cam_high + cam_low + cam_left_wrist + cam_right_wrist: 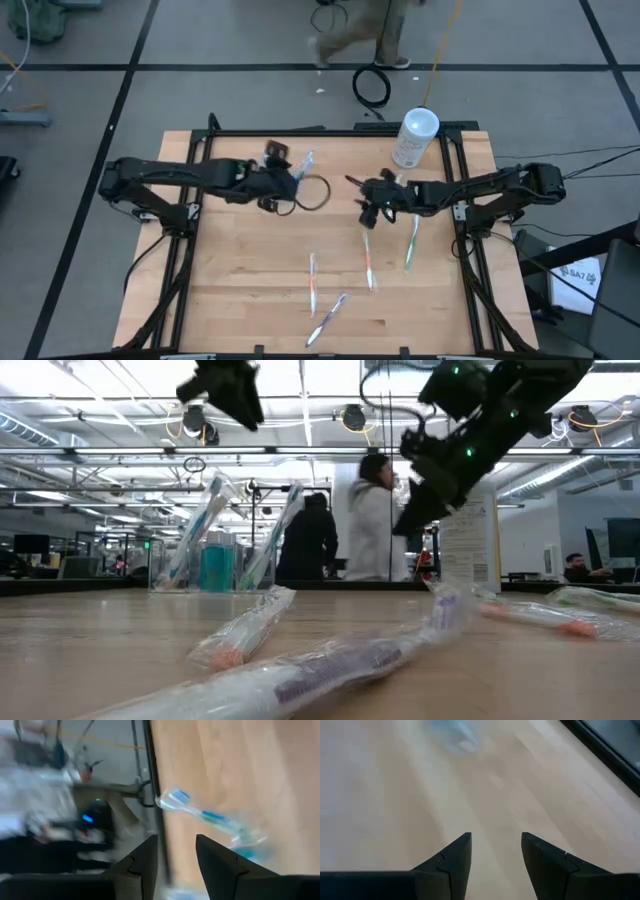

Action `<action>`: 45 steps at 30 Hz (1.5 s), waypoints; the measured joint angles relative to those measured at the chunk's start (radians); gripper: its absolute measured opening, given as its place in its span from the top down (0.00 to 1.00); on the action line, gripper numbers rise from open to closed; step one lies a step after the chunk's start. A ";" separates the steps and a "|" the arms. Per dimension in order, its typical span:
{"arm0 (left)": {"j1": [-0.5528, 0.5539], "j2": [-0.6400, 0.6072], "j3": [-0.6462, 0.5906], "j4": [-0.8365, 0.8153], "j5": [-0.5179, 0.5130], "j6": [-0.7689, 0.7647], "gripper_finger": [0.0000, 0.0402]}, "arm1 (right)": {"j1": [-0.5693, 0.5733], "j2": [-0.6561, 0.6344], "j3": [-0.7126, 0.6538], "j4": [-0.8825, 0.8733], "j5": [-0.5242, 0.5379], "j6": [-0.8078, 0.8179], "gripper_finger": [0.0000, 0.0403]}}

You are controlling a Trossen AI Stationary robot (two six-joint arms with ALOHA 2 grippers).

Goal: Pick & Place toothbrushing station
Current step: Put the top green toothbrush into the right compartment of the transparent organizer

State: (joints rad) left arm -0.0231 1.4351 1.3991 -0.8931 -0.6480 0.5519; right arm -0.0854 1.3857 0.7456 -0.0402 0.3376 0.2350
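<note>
Clear cup (212,545) upright with two toothbrushes at the bench's (240,300) far left, left hand (283,184) above it, fingers parted and empty, right hand (372,203) mid-bench, parted, empty.

**Even overhead light, soft close-ups**

Ceiling strip lights (90,452) glare white across the low view, where the nearest wrapped toothbrush (300,682) lies out of focus. Both wrist views smear with blur. The tabletop (240,270) is evenly bright, with faint shadows.
</note>
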 joint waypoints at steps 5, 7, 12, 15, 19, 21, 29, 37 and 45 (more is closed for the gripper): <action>0.017 -0.115 0.000 -0.147 0.106 -0.367 0.67 | -0.059 -0.003 0.000 -0.177 0.032 0.197 0.59; 0.020 -0.147 0.000 -0.204 0.168 -0.484 0.67 | -0.090 -0.003 0.000 -0.245 0.056 0.279 0.59; -0.007 -0.253 -0.063 -0.226 0.187 -0.590 0.67 | -0.125 -0.004 -0.026 -0.334 0.218 0.511 0.59; -0.018 -0.350 -0.158 -0.207 0.175 -0.664 0.67 | -0.136 -0.004 -0.050 -0.332 0.227 0.545 0.59; -0.038 -0.488 -0.345 -0.069 0.164 -0.749 0.67 | -0.144 -0.004 -0.066 -0.333 0.190 0.588 0.59; -0.045 -0.548 -0.443 0.037 0.165 -0.773 0.67 | -0.143 -0.004 -0.066 -0.339 0.215 0.563 0.59; -0.058 -0.626 -0.721 0.363 0.190 -0.786 0.67 | -0.151 -0.014 -0.066 -0.409 0.313 0.677 0.59; -0.056 -0.616 -0.798 0.432 0.203 -0.796 0.67 | -0.164 -0.010 -0.193 -0.234 0.369 0.853 0.59; -0.056 -0.617 -0.798 0.514 0.204 -0.754 0.67 | -0.187 -0.002 -0.327 0.133 0.373 0.767 0.59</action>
State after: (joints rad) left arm -0.0792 0.8183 0.6010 -0.3789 -0.4441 -0.2016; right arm -0.2728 1.3842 0.4188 0.0923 0.7105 1.0024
